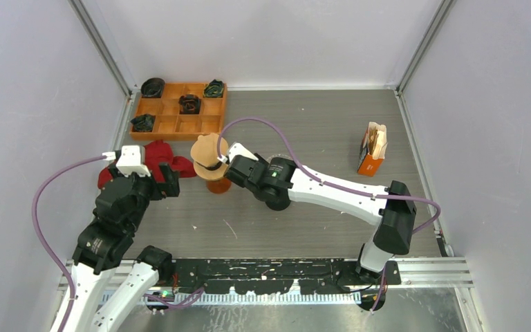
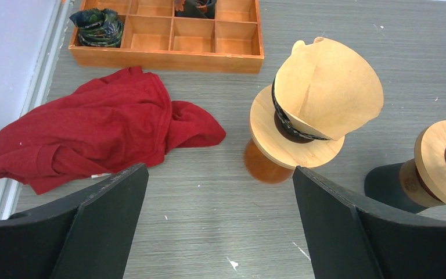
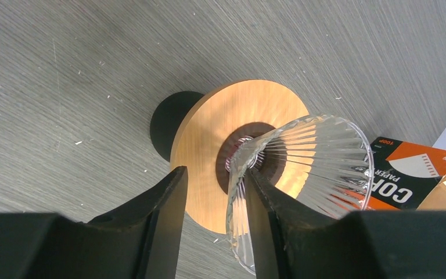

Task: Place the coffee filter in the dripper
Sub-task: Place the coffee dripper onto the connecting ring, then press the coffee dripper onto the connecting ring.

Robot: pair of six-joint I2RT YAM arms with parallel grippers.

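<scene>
A tan paper coffee filter (image 1: 206,149) sits tilted in a dripper with a wooden disc (image 2: 290,148) and an amber base (image 2: 264,165); the filter (image 2: 331,87) shows clearly in the left wrist view. A second dripper, a ribbed glass cone (image 3: 319,157) on a wooden disc (image 3: 209,157) with a black base (image 3: 165,125), stands just right of it. My right gripper (image 3: 215,171) straddles the glass rim: one finger inside the cone against the glass, the other outside with a gap. My left gripper (image 2: 220,171) is wide open and empty, high over the table before the first dripper.
A red cloth (image 1: 159,155) lies left of the drippers. An orange wooden tray (image 1: 173,126) with dark items stands at the back left. An orange filter box (image 1: 372,150) stands at the right. Grey walls enclose the table.
</scene>
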